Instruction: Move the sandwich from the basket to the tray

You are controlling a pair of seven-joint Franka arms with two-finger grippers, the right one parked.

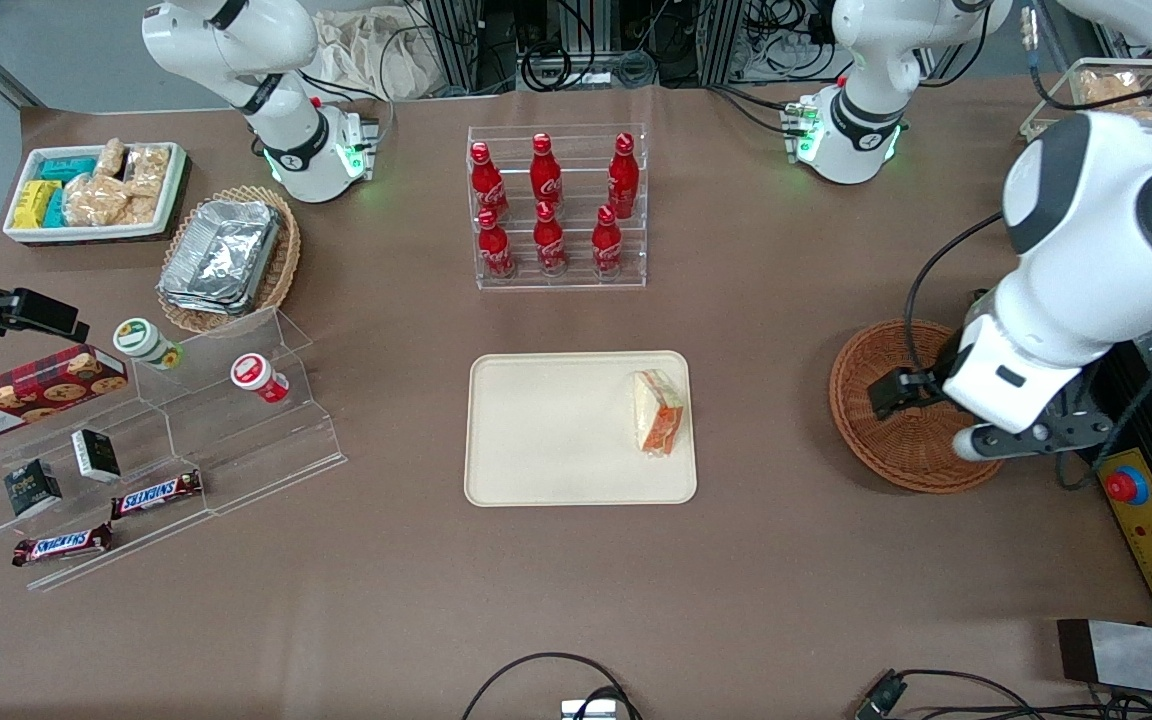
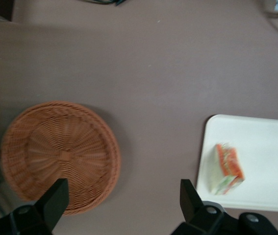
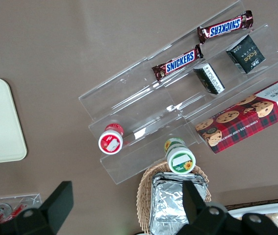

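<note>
Currently the sandwich [image 1: 658, 411] lies on the tray [image 1: 556, 430], close to the tray's edge that faces the basket [image 1: 876, 450], orange filling visible along its cut side. Most of the tray surface toward the parked arm's end is bare. A strip of bare table separates tray and basket; the two are well apart. The basket holds nothing that I can see in my wrist view.

My gripper [image 2: 121, 196] hangs above the table over the gap between basket [image 2: 60, 154] and tray [image 2: 256, 161], nearer the basket, with my arm bent over the basket in the front view. My fingers [image 2: 55, 198] are spread wide and hold nothing. In the wrist view the sandwich [image 2: 227, 168] sits just inside the tray's rim.
</note>
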